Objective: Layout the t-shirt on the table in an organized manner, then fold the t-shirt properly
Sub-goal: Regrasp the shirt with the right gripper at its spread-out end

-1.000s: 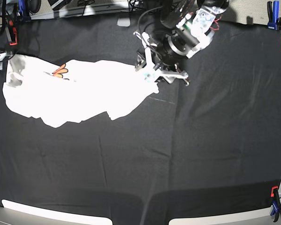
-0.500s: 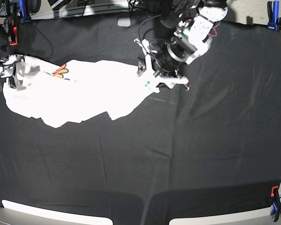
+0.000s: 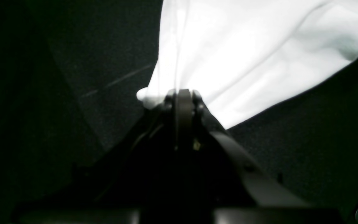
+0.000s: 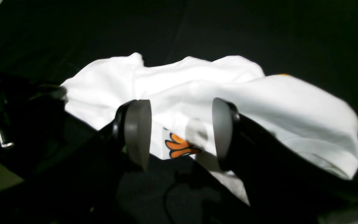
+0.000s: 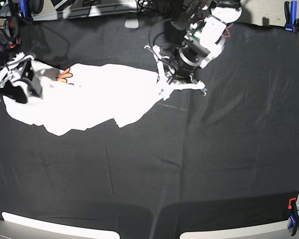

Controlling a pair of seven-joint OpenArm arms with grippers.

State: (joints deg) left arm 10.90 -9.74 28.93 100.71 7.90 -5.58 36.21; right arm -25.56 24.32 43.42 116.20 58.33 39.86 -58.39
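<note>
The white t-shirt lies crumpled and stretched sideways on the left half of the black table, with a bit of orange print showing. My left gripper is shut on the shirt's right end; in the left wrist view the closed jaws pinch the white cloth. My right gripper hovers open over the shirt's left end. In the right wrist view its two pads stand apart above the t-shirt and the orange print, with the right gripper holding nothing.
Orange and blue clips hold the black cloth at the far right edge, and another clip at the near right corner. Cables and gear lie along the back edge. A faint pale line marks the cloth beside the shirt.
The left gripper has closed on the shirt's right end. The right arm has come in from the left edge and now sits over the shirt's left end, still open.
</note>
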